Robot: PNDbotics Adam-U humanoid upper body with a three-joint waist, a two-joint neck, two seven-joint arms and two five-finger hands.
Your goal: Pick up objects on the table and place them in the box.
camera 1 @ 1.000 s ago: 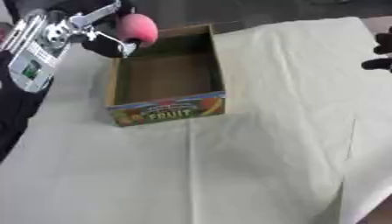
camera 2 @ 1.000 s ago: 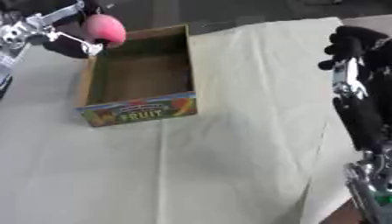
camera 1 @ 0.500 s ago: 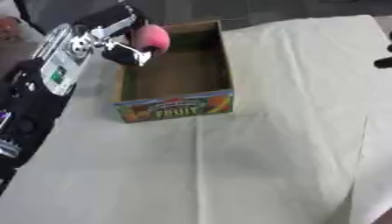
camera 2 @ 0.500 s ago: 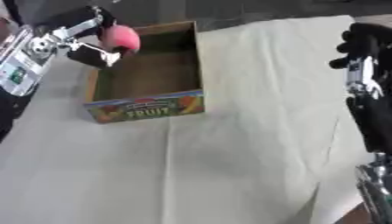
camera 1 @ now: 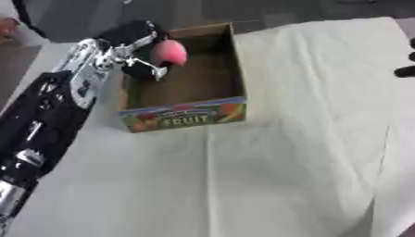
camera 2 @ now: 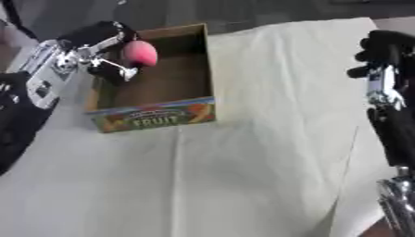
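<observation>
Left robot hand (camera 1: 134, 48) over cloth-covered table (camera 1: 275, 157)

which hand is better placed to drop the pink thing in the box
The left hand. Its fingers are already curled round the pink object, which sits over the open cardboard box. The right hand is far off at the table's right edge, holding nothing.

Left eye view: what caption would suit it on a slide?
Left hand holds a pink ball over the open fruit box.
</observation>
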